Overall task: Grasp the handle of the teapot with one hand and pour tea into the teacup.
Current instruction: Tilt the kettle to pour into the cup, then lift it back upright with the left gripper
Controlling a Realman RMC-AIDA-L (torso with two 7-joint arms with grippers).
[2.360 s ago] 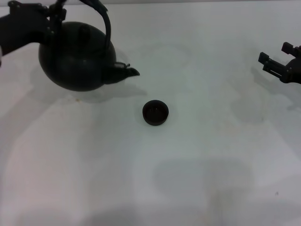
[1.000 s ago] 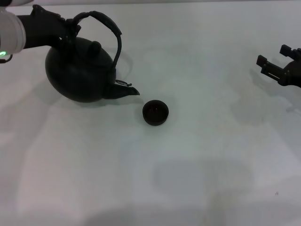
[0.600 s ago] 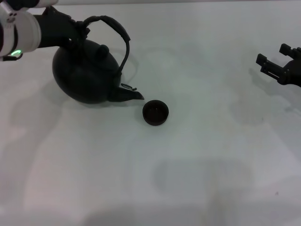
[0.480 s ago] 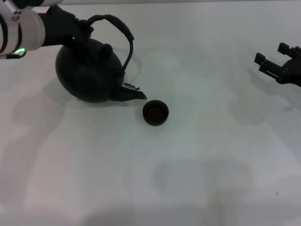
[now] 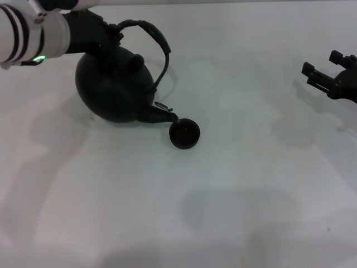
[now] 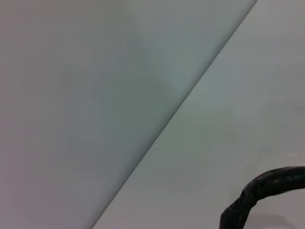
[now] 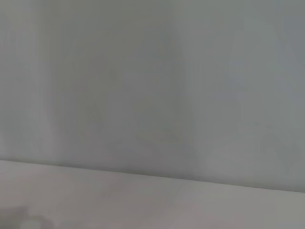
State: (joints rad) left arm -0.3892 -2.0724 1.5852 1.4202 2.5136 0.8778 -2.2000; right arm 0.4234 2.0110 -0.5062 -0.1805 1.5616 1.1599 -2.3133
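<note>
The left gripper (image 5: 109, 34) comes in from the far left corner of the tabletop (image 5: 234, 190) and is clamped on the handle (image 5: 156, 39) of the teapot (image 5: 114, 89), at the end of the hoop nearest that corner. Its dark fingers are closed around the hoop, with the white forearm showing behind them at the left edge. The teapot hangs tilted toward the middle of the tabletop, its lid knob leaning that way and its short spout (image 5: 162, 115) angled downward. The spout's tip sits right at the rim of the teacup (image 5: 184, 133), touching or just above it; which one cannot be told. The teacup stands upright near the centre of the tabletop, just beside the teapot's round body and on its right. In the left wrist view only a short curved piece of the handle (image 6: 259, 195) shows against the pale surface.

The right gripper (image 5: 329, 78) is at the right edge of the tabletop toward the far side, well apart from teapot and teacup. Its two fingers stand spread apart with nothing between them. The right wrist view shows only pale surface.
</note>
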